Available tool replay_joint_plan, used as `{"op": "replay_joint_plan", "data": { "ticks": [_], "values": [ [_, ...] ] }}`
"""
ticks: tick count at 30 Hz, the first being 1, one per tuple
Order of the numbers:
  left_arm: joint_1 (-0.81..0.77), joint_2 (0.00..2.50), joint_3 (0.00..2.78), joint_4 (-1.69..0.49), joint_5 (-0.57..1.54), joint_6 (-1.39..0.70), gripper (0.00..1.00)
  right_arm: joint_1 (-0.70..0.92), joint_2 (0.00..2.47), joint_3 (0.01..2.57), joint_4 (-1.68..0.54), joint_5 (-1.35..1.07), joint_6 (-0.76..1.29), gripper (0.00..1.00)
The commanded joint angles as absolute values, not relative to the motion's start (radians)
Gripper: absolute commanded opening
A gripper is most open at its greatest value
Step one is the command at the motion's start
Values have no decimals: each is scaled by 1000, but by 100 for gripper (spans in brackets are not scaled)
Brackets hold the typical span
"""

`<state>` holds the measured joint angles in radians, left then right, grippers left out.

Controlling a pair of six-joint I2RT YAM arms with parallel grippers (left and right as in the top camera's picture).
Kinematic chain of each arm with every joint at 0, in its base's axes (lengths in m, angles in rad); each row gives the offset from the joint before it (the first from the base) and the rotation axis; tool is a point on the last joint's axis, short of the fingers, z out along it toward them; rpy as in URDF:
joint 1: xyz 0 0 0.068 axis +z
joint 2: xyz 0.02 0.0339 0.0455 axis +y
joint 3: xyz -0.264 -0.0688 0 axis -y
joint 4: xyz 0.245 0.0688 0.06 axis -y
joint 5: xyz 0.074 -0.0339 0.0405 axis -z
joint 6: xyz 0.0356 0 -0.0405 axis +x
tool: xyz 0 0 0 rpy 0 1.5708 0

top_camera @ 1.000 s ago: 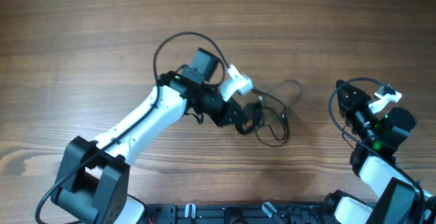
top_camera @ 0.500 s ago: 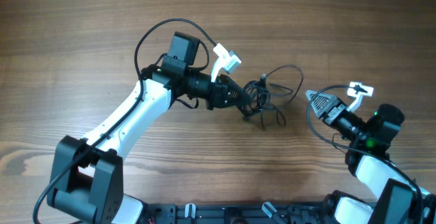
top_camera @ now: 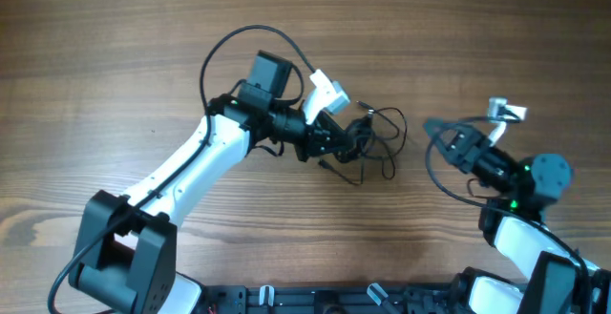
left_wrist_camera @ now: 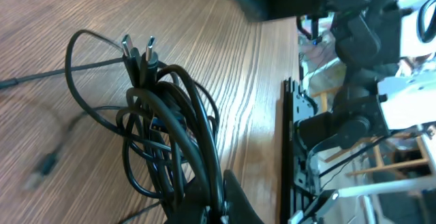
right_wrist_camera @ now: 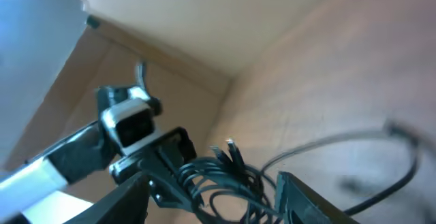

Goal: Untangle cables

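Note:
The cables (top_camera: 374, 135) are a bunch of thin black cords near the middle of the wooden table, with a loose loop trailing toward the front. My left gripper (top_camera: 346, 142) is shut on the bunch. In the left wrist view the cables (left_wrist_camera: 167, 139) rise in loops from my fingertips (left_wrist_camera: 235, 200), and two plug ends (left_wrist_camera: 136, 50) stick up. My right gripper (top_camera: 444, 142) is open, a little right of the bunch and pointing at it. In the right wrist view the cables (right_wrist_camera: 221, 176) show between my two spread fingers (right_wrist_camera: 126, 200), apart from both.
A black rail (top_camera: 334, 300) runs along the table's front edge and shows again in the left wrist view (left_wrist_camera: 291, 149). The left arm's own thick black wire (top_camera: 239, 42) arches behind its wrist. The right arm's base (top_camera: 535, 247) sits at the front right.
My right gripper has opened and swung left toward the cables. My left gripper, still shut on the bunch, moved back and then slightly right again, so the cords shifted with it.

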<state>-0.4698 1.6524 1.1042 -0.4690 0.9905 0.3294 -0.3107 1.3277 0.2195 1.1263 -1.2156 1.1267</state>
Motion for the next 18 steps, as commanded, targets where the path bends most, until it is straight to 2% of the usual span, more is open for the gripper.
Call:
{"op": "replay_joint_plan", "data": {
  "ticks": [1,8,18],
  "values": [
    [-522,1638,1113,-445,963,361,4,-227,1332,221,1001,-1102,1172,62],
    [-570,1634,1113,-438,851,360,4,-143,1332,221,792,-888,1124,63],
    [-595,1602,1113,-437,855,360,4,-76,1332,221,701,-837,1126,64]
  ]
}}
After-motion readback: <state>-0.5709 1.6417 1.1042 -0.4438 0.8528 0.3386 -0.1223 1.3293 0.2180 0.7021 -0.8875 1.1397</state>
